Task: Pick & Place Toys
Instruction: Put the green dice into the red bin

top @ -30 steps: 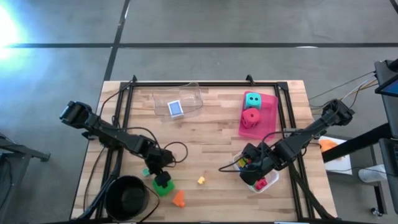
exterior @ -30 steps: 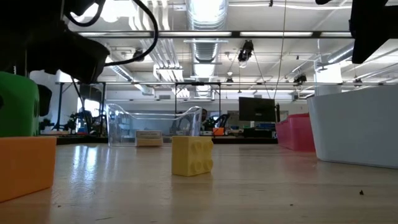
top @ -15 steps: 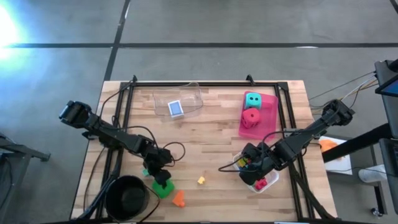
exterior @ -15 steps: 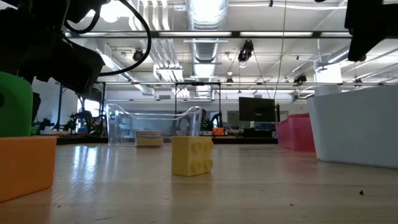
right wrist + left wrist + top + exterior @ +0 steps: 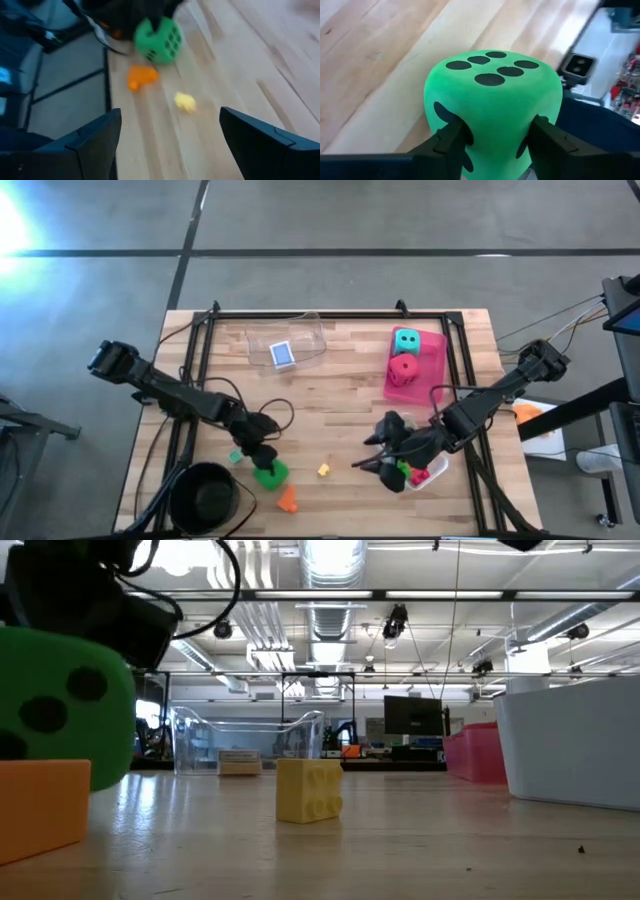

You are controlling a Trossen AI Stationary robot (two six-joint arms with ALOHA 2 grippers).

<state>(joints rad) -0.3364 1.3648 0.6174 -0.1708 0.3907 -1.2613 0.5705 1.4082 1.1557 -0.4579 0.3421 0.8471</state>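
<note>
A: Where do we find the left end effector (image 5: 262, 464)?
B: We find it near the front left of the wooden worktop (image 5: 340, 395), pinching the green die (image 5: 268, 473). In the left wrist view its two dark fingers (image 5: 451, 141) press into opposite sides of the green die (image 5: 494, 105), whose face with six black dots is turned toward the camera.

A: What lies around that die?
B: We see an orange brick (image 5: 288, 499) just in front of it, a small teal brick (image 5: 234, 456) beside the arm, and a yellow brick (image 5: 323, 470) a little to the right. The black bowl (image 5: 205, 497) sits at the front left corner. In the low view the green die (image 5: 65, 705) shows above the orange brick (image 5: 42, 805), with the yellow brick (image 5: 309, 790) standing farther along.

A: And the right end effector (image 5: 385, 464)?
B: Its fingers are spread, with nothing between them, beside the white tray (image 5: 432, 471), which holds small bricks.

A: The other toys?
B: We see the teal die (image 5: 406, 341) and red die (image 5: 404, 368) in the pink tray (image 5: 432, 370), and the blue card box (image 5: 283, 354) in the clear tray (image 5: 310, 335) at the back.
</note>
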